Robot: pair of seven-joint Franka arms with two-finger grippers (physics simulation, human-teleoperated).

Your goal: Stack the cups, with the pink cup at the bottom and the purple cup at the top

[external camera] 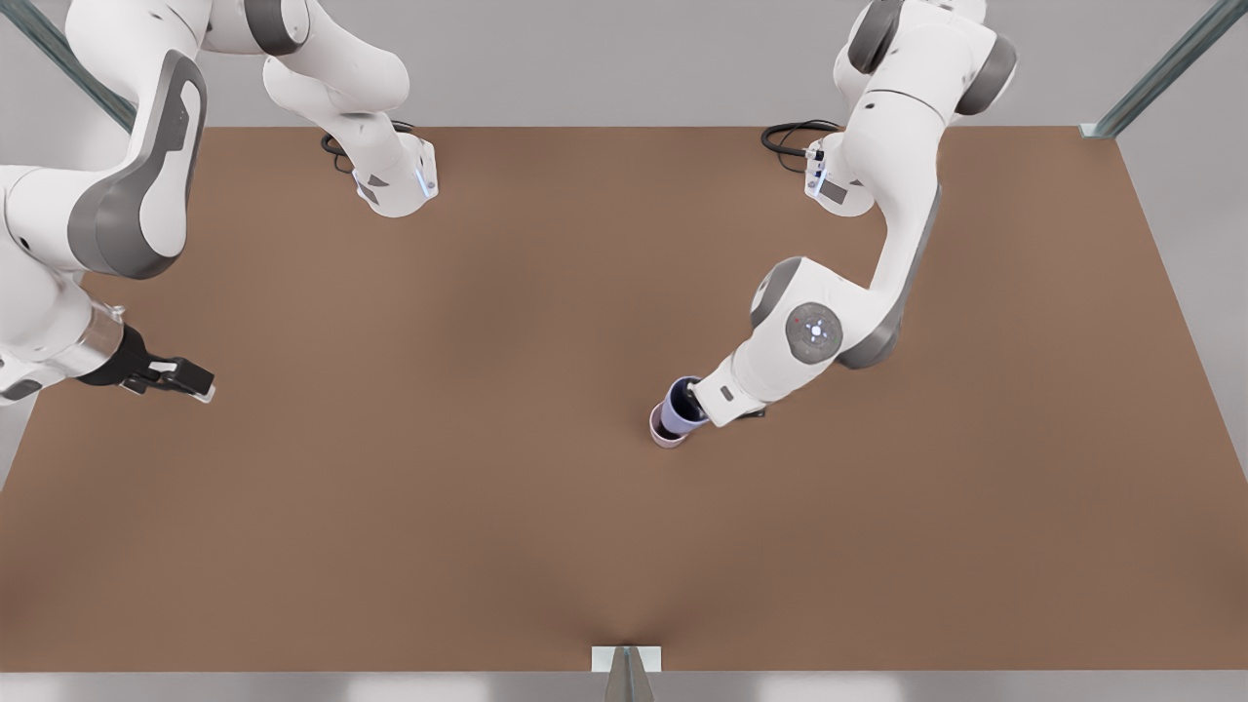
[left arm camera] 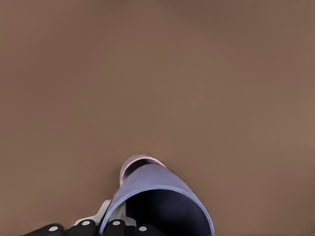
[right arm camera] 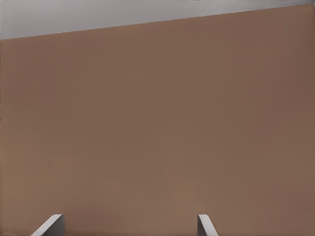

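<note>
1. Jaws first: the left gripper [external camera: 694, 398] is clamped on the wall of the small bluish lavender tapered purple cup [external camera: 680, 409], one finger inside the rim and one outside as far as I can tell, out past the table's middle toward the front view's right.
2. That purple cup [left arm camera: 156, 196] is tilted, with its base poking into the mouth of the small pale mauve-pink tapered pink cup [external camera: 665, 433], which sits on the table.
3. From the left wrist view you look straight down the purple cup's dark inside, with the pink cup [left arm camera: 139, 162] showing just past it.
4. Over at the front view's left edge, the right gripper [external camera: 185, 378] waits above the table, fingers [right arm camera: 49, 226] spread wide with nothing between them.
5. Surface is a plain matte brown tabletop [external camera: 487, 487], both white arm bases bolted at its far edge.
6. Room is just pale grey floor [external camera: 604, 88] around it, plus metal frame struts [external camera: 1160, 73] at the corners.
</note>
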